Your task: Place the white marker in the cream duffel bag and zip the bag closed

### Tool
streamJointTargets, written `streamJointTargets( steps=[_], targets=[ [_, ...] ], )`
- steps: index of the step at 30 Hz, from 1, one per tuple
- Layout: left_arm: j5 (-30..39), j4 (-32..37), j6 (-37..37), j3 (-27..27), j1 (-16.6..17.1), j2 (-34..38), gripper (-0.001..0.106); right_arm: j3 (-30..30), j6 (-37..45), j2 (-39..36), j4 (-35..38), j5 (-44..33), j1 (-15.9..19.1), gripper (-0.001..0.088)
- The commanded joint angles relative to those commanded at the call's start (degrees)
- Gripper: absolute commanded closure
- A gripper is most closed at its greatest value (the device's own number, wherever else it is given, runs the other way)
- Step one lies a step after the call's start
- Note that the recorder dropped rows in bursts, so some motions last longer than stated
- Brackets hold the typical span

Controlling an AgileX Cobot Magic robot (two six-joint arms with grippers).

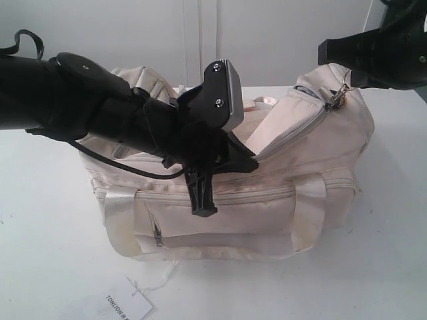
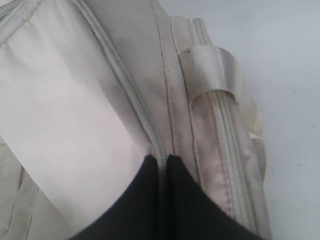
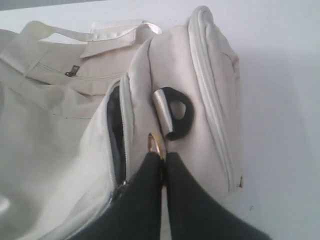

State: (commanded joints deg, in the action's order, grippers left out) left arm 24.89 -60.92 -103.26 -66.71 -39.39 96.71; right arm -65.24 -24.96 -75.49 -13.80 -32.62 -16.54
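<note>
Counting one cream duffel bag [image 1: 267, 207] on white table [image 1: 47, 253], two black grippers, one paper tag [image 1: 127, 307] flat on table at front left, near bag. Left first: left gripper [image 2: 162, 158] pointing sideways over bag's middle, fingers pressed together, pinching top zipper strip. Bag front: one zip pocket [image 1: 213, 230], two shiny handle straps [image 1: 117, 210]. Right end: right gripper [image 3: 161, 156] clamped tight on one gold ring [image 3: 156, 144], just beside one black strap ring [image 3: 181, 112]; zip gaping there, dark inside. White marker out of sight; can't tell where.
</note>
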Motion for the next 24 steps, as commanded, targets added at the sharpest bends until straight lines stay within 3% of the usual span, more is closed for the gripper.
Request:
streamJointTargets(
  steps=[24],
  targets=[
    [7.28,9.20,1.30,0.00,0.00,0.00,0.105,0.00,-2.23,-8.75,-2.32,19.44,0.09,0.0868]
  ],
)
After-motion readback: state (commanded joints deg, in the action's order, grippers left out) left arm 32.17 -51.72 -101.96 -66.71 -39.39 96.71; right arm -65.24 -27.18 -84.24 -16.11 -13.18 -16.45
